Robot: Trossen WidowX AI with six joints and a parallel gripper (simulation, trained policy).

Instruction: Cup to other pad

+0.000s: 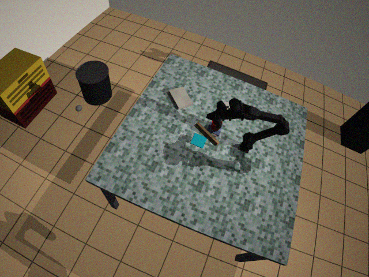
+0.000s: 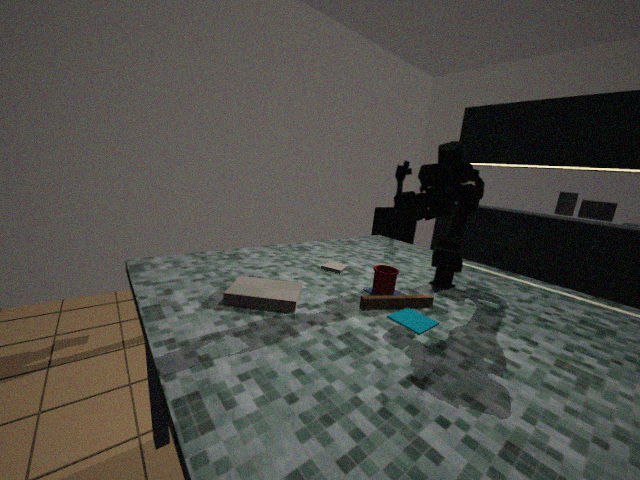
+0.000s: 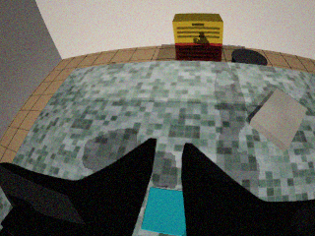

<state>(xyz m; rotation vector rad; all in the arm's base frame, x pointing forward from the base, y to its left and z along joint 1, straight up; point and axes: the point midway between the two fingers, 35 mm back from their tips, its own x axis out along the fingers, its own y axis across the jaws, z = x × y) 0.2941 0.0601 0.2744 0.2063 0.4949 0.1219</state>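
A red cup [image 1: 213,127] [image 2: 385,281] stands upright on a dark blue pad [image 1: 218,131] [image 2: 368,290]. Its inside does not show, so the marbles cannot be seen. A cyan pad [image 1: 198,140] [image 2: 413,320] [image 3: 164,211] lies bare on the table, on the other side of a brown bar from the cup. My gripper [image 1: 209,115] [image 3: 169,147] is above the table, higher than the cup and partly over it in the top view. Its fingers stand a narrow gap apart with nothing between them. The cup is not visible in the wrist view.
The low brown bar [image 1: 207,134] [image 2: 396,302] lies between the two pads. A pale flat block [image 1: 180,97] [image 2: 262,293] [image 3: 279,118] lies farther off on the table. A small pale block [image 2: 334,267] lies behind the cup. A dark bin [image 1: 95,85] stands on the floor.
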